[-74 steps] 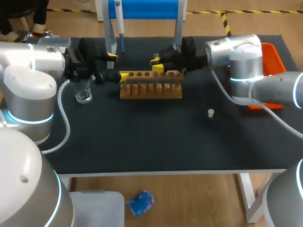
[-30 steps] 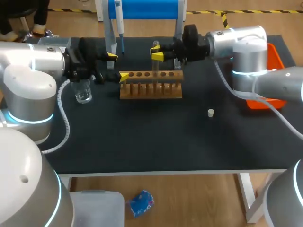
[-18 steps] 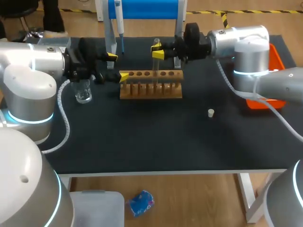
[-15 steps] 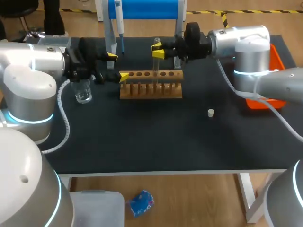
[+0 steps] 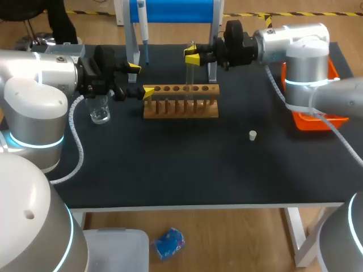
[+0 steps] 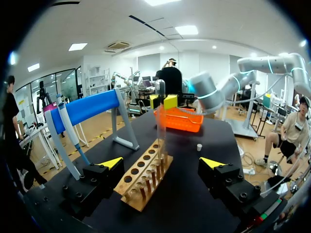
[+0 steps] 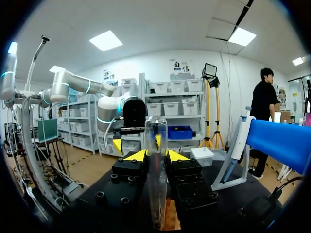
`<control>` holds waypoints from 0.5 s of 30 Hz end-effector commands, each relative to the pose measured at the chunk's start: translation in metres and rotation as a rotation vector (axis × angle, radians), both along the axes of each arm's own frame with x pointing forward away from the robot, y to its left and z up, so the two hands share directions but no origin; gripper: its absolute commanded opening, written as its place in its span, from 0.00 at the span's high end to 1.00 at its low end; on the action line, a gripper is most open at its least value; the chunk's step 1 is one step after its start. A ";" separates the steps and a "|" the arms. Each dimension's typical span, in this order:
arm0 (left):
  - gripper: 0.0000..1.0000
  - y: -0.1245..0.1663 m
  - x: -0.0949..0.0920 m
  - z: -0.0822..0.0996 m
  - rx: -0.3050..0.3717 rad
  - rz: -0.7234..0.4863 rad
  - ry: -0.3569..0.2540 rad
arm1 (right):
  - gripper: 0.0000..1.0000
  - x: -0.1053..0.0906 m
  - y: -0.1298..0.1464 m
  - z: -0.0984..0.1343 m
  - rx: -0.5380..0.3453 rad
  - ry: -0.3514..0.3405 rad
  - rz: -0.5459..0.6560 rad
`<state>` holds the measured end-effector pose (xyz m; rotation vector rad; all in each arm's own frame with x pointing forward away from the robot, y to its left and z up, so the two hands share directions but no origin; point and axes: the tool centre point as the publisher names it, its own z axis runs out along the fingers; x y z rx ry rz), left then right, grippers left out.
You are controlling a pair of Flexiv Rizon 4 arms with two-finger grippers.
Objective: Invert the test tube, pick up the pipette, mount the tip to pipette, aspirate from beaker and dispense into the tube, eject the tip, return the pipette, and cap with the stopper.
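**Right claw grips the tube above the rack; left claw open at the rack's end**

Black tabletop (image 5: 187, 164) fills the head view, and you have a wooden rack (image 5: 180, 102) standing across its far middle.

Your right arm comes in from the right, and its gripper (image 5: 192, 56) is clenched on the test tube (image 5: 189, 73). In the right wrist view the two yellow tips press the glass from both sides (image 7: 156, 155). The test tube (image 7: 156, 133) stands upright with its rounded end uppermost, directly above the rack. From these views you cannot tell whether its lower end is clear of the holes.

Your left gripper (image 5: 141, 80) is held high by the rack's left end with its fingers spread and holding nothing. In the left wrist view the rack's near end (image 6: 141, 184) lies between the parted tips (image 6: 161, 162). The test tube (image 6: 160, 116) rises ahead of them, with the right gripper at its top.

The beaker (image 5: 100, 109) stands on the table just under your left arm, near the rack's left end. The pipette (image 5: 142, 22) hangs on the blue stand (image 5: 170, 10) behind the rack. The stopper (image 5: 253, 135) lies alone on the tabletop, to the right of the rack and nearer you. The orange tray (image 5: 326, 116) rests at the table's right edge, partly hidden by your right arm.
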<state>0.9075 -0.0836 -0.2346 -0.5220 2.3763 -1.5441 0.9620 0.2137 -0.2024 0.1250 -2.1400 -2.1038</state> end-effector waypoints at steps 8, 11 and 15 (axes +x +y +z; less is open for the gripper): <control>0.00 0.000 -0.001 -0.001 -0.005 0.001 -0.005 | 1.00 -0.007 -0.003 0.005 -0.014 -0.002 -0.017; 0.00 0.000 -0.001 -0.001 -0.005 0.001 -0.005 | 1.00 0.003 -0.010 0.007 0.059 0.285 -0.032; 0.00 0.000 -0.001 -0.001 -0.005 0.001 -0.005 | 1.00 0.012 -0.015 0.014 0.095 0.746 -0.046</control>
